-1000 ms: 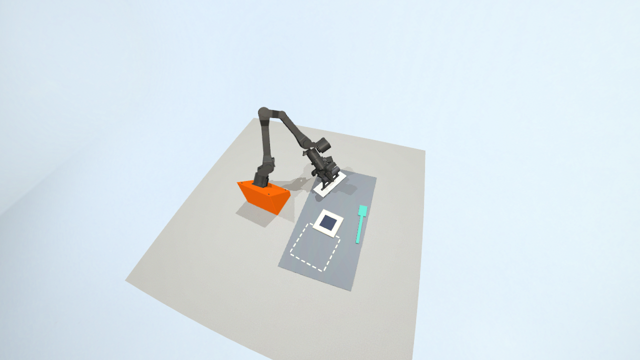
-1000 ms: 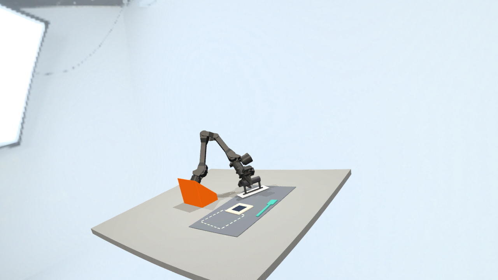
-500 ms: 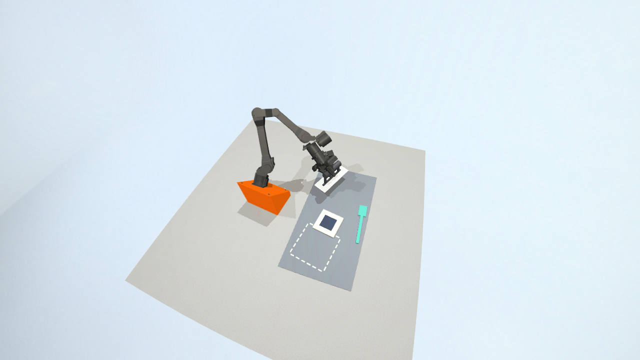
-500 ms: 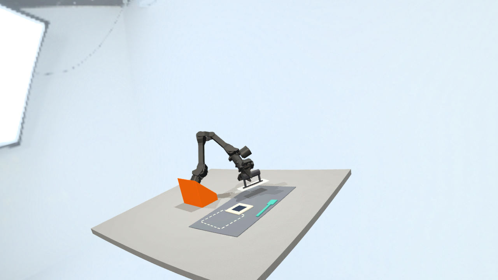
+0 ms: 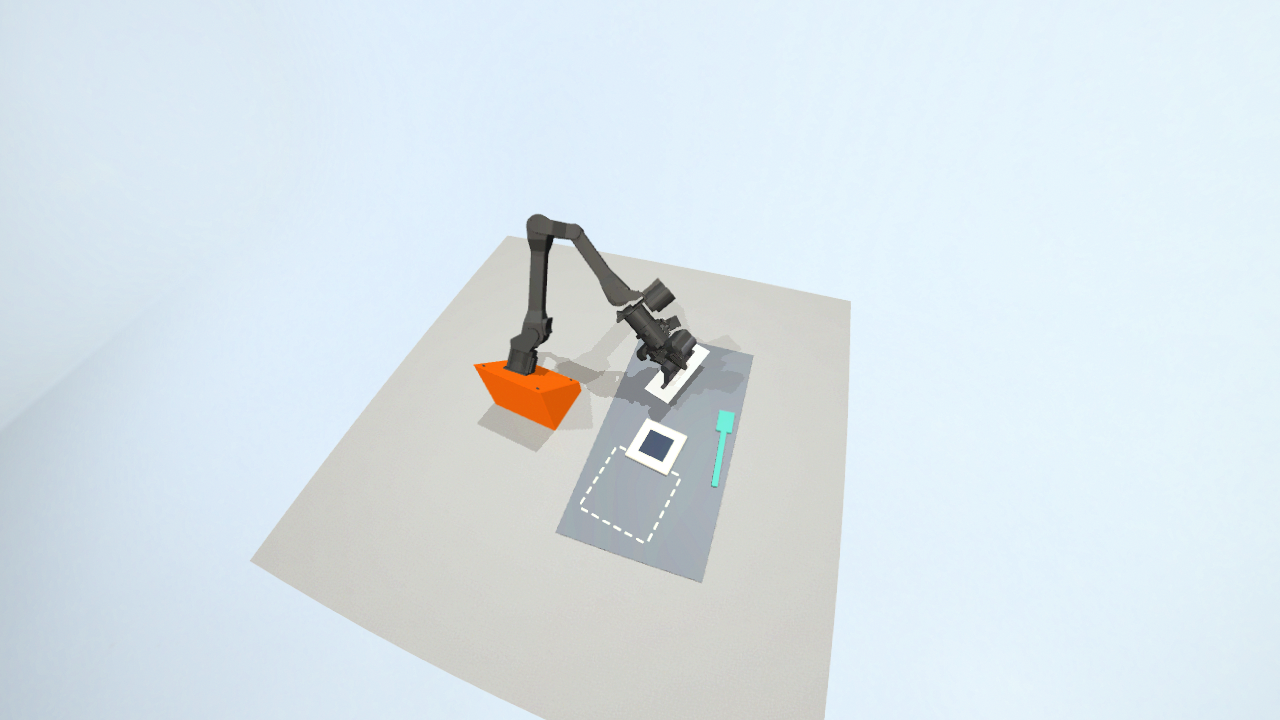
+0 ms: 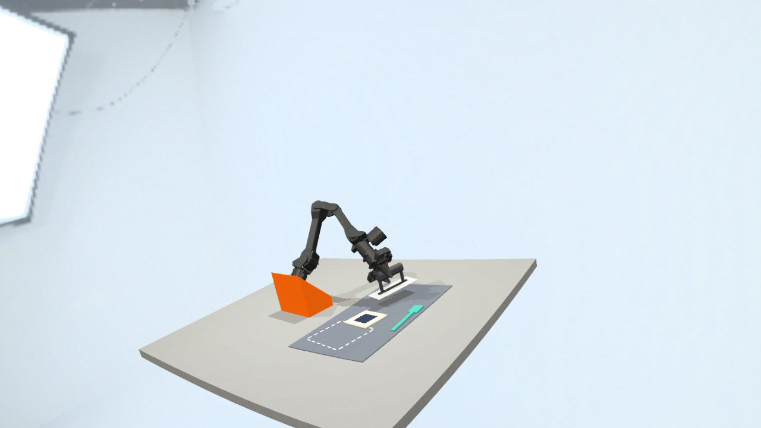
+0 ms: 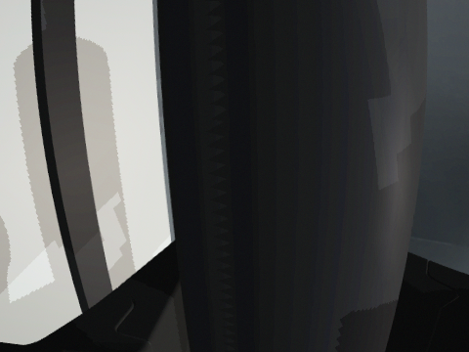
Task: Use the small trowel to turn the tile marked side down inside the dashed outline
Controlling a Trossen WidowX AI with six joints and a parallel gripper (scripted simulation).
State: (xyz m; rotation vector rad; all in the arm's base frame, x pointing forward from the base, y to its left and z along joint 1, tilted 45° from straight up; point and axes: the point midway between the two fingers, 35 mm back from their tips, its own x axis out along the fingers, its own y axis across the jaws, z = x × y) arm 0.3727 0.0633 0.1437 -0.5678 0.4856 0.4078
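Note:
My gripper (image 5: 677, 358) (image 6: 390, 274) is shut on the black handle of a trowel (image 5: 687, 368) (image 6: 376, 295) (image 7: 293, 147) with a flat white blade. I hold it a little above the back of the grey mat (image 5: 698, 537) (image 6: 367, 346), with its shadow on the mat. The handle fills most of the wrist view, so the grip itself is hidden there. The cream tile (image 5: 657, 445) (image 6: 365, 318) lies flat, dark square facing up. It overlaps the back edge of the dashed outline (image 5: 645, 540) (image 6: 336, 349); most of it is outside.
A teal spatula-shaped tool (image 5: 725, 421) (image 6: 415, 310) lies flat near the mat's right edge, beside the tile. My arm's orange base (image 5: 528, 398) (image 6: 298, 298) stands left of the mat on the pale table (image 5: 402, 537) (image 6: 239, 361).

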